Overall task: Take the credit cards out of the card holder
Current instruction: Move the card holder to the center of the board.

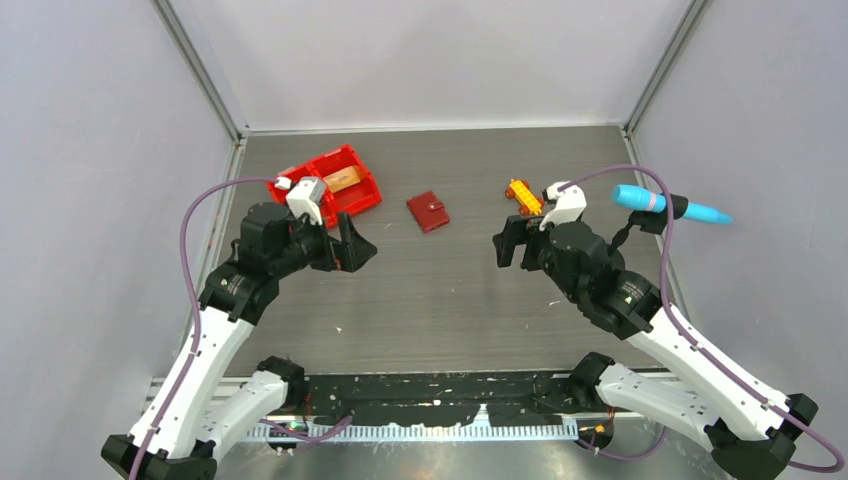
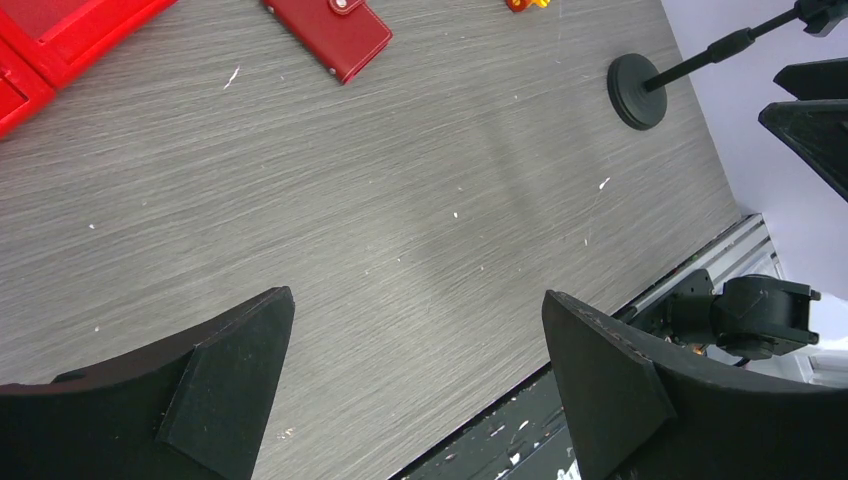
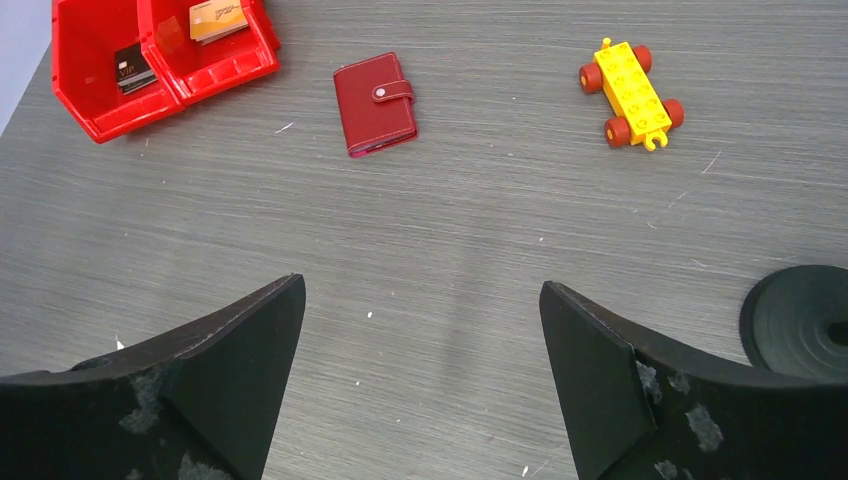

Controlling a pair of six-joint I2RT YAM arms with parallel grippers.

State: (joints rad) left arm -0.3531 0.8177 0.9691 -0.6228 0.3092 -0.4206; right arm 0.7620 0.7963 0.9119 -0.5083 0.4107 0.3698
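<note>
Two grippers, my left (image 1: 362,245) and right (image 1: 503,245), gape wide, empty. Snapped dark red leather card holder (image 1: 428,211) lies at twelve o'clock. Pinching it single-handed could skid it along the table.

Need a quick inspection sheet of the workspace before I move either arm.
Surface: grey wood-grain table, small white specks.
Job's things: card holder closed, snap fastened, lying flat mid-table; no cards out.
Clutter: red bin holding small items; yellow toy vehicle; blue-tipped pen-like object on a stand, round base.
Grippers: left pincer open, empty; right pincer open, empty.
Cables: purple cable along each arm.
Surroundings: plain grey walls.
</note>
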